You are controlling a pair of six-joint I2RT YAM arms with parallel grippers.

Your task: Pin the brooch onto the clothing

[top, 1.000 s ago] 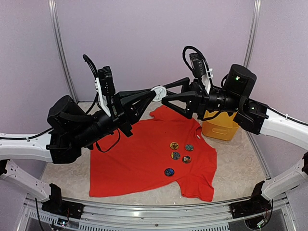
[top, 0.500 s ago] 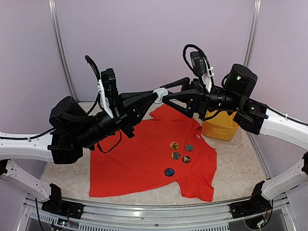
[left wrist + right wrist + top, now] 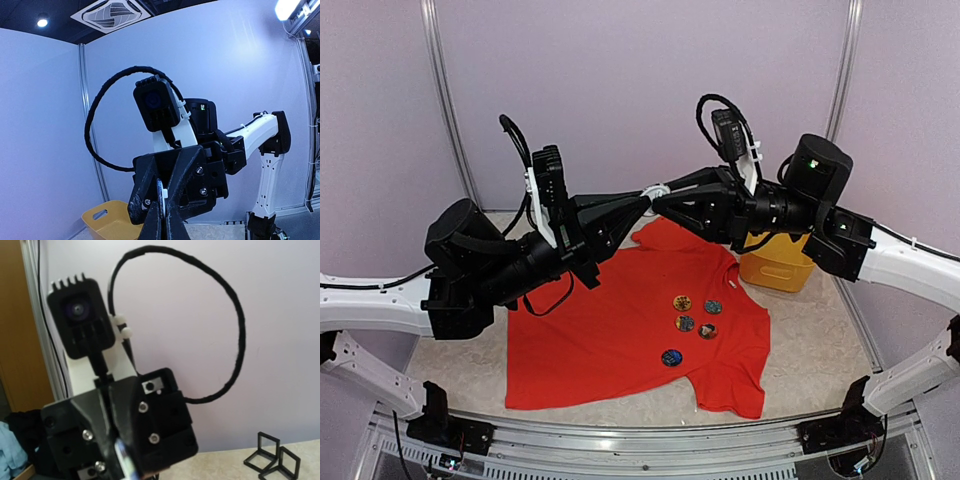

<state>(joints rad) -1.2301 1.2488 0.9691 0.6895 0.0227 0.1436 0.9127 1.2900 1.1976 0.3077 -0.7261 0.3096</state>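
My left gripper (image 3: 644, 199) and right gripper (image 3: 659, 201) are matt black plastic, slightly grainy, set with bright metal screws (image 3: 199, 170). The small round white brooch (image 3: 655, 190) looks smooth and faintly shiny. The bright red T-shirt (image 3: 610, 340) is soft matt cloth, lightly creased. The round printed badges (image 3: 683, 302) on it look glossy. The yellow plastic basket (image 3: 780, 270) is smooth with a dull sheen. My white arm casings (image 3: 370, 305) are glossy.
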